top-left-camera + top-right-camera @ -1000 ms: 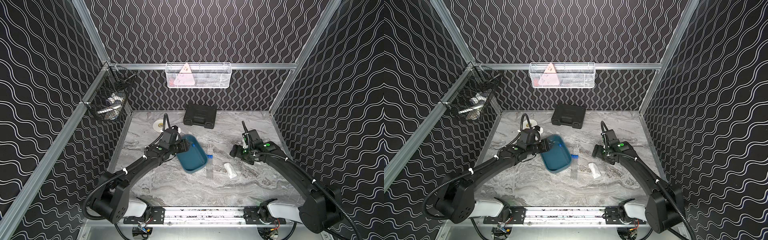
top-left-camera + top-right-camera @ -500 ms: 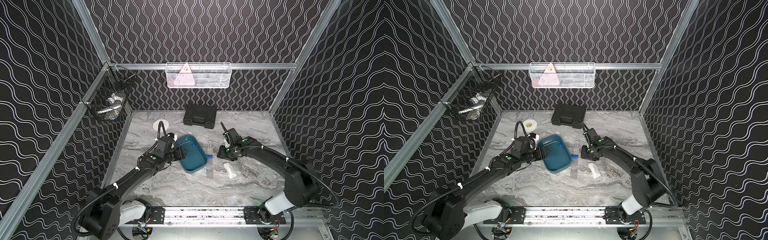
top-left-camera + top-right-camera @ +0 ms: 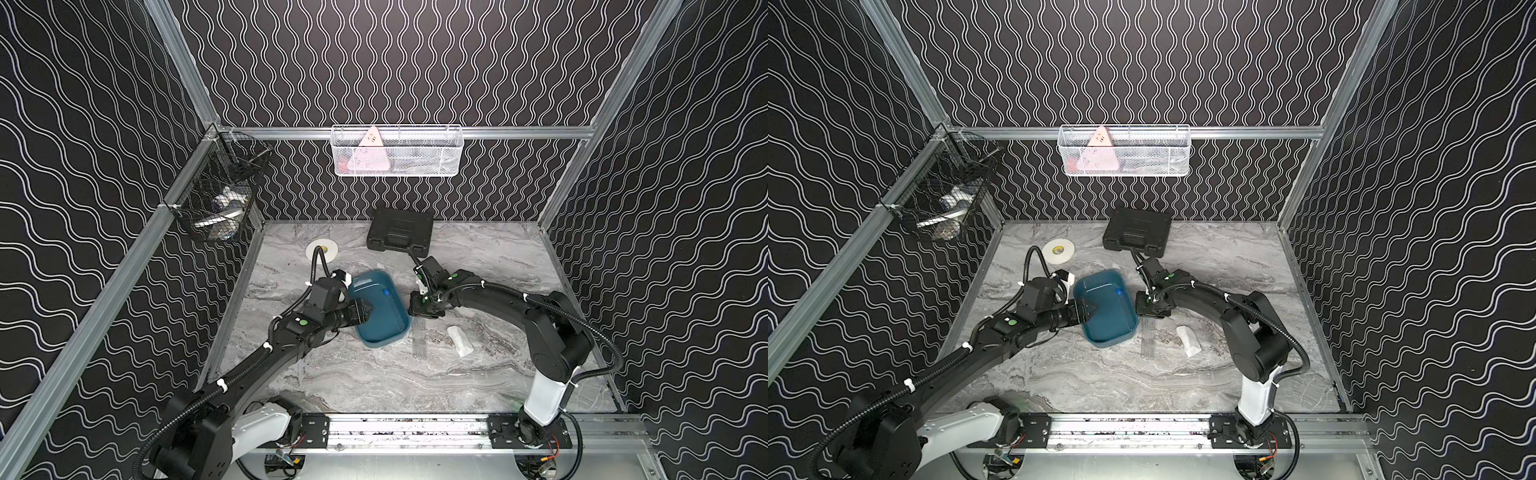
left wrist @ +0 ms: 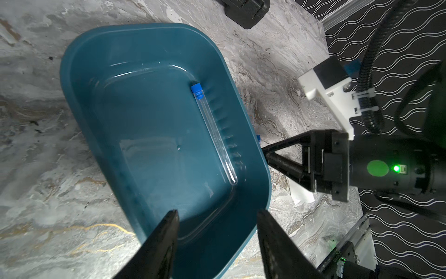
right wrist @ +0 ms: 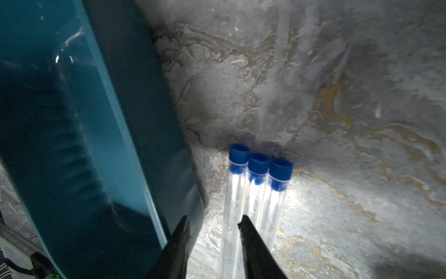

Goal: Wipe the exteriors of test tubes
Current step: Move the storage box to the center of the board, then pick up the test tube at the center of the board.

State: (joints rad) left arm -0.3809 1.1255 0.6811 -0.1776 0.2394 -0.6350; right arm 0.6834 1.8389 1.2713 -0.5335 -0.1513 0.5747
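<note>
My right pincer is part open, low over the tabletop. Its jaws sit either side of the nearest of three test tubes, which lie side by side, touching, just beside the teal tray. I cannot tell whether a jaw touches it. My left pincer is open and empty over the tray's rim. One fourth test tube lies inside along a wall. One white tissue lies nearby. My right wrist view cuts off the three tubes' closed ends. In both top views they look faint, their caps hidden under my pincer.
</note>
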